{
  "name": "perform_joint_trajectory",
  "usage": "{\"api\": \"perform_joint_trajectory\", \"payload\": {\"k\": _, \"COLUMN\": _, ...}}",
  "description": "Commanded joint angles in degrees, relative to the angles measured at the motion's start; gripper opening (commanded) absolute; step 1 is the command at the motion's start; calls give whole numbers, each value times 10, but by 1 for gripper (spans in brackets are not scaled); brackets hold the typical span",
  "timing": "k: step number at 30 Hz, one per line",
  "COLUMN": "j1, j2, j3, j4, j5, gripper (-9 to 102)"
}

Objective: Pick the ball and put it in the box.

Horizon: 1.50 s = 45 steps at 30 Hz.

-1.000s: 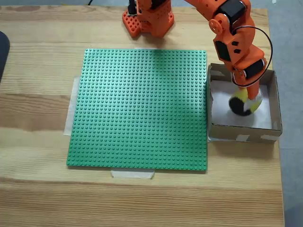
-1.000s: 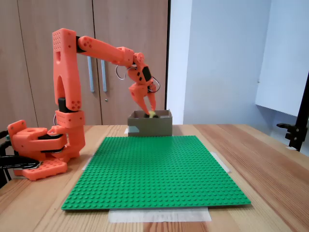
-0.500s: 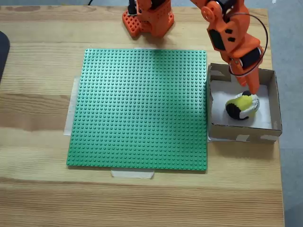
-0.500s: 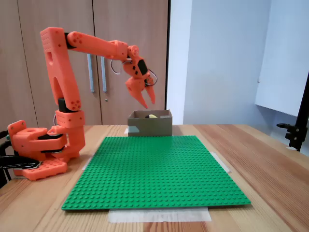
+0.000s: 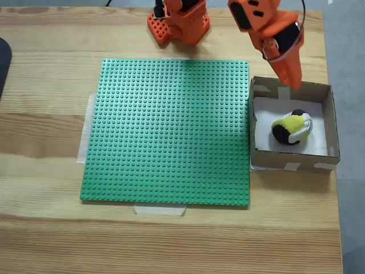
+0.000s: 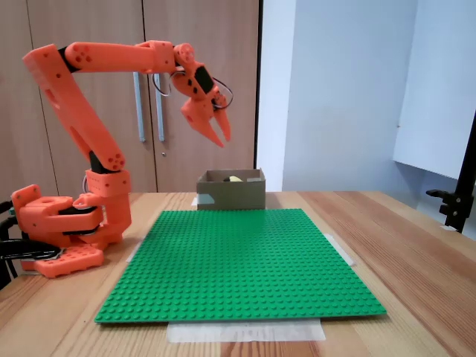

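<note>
The ball [image 5: 291,128], yellow, white and black, lies on the white bottom of the brown cardboard box [image 5: 291,161]. In the low fixed view only its yellow top [image 6: 235,178] peeks over the box wall [image 6: 231,195]. My orange gripper [image 5: 292,80] hangs well above the box's far rim, empty. In the low fixed view the gripper [image 6: 222,137] points down and to the right, high over the box, with its fingers slightly apart.
A flat green studded plate [image 5: 168,131] is taped to the wooden table left of the box. The arm's orange base [image 5: 177,20] stands at the table's far edge. The table's right edge runs just past the box.
The gripper let go of the ball inside the box and rose up and back away from it. The ball settled on the box bottom.
</note>
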<state>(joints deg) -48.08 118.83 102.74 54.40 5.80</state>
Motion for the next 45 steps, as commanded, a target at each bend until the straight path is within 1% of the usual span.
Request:
{"api": "perform_joint_trajectory", "payload": {"k": 1, "j1": 12, "j2": 52, "j3": -1, "j4": 5, "j5": -20, "gripper": 7}}
{"api": "perform_joint_trajectory", "payload": {"k": 6, "j1": 38, "j2": 102, "j3": 22, "j4": 8, "j5": -33, "gripper": 3}}
{"api": "perform_joint_trajectory", "payload": {"k": 14, "j1": 109, "j2": 141, "j3": 42, "j4": 18, "j5": -51, "gripper": -1}}
{"api": "perform_joint_trajectory", "payload": {"k": 24, "j1": 229, "j2": 171, "j3": 76, "j4": 7, "j5": -66, "gripper": -1}}
{"api": "perform_joint_trajectory", "payload": {"k": 28, "j1": 276, "j2": 172, "j3": 95, "j4": -11, "j5": -69, "gripper": -1}}
{"api": "perform_joint_trajectory", "payload": {"k": 34, "j1": 322, "j2": 194, "j3": 140, "j4": -51, "j5": -69, "gripper": -1}}
{"api": "perform_joint_trajectory", "payload": {"k": 40, "j1": 359, "j2": 246, "j3": 226, "j4": -105, "j5": -83, "gripper": -1}}
{"api": "perform_joint_trajectory", "payload": {"k": 45, "j1": 387, "j2": 293, "j3": 295, "j4": -129, "j5": -86, "gripper": -1}}
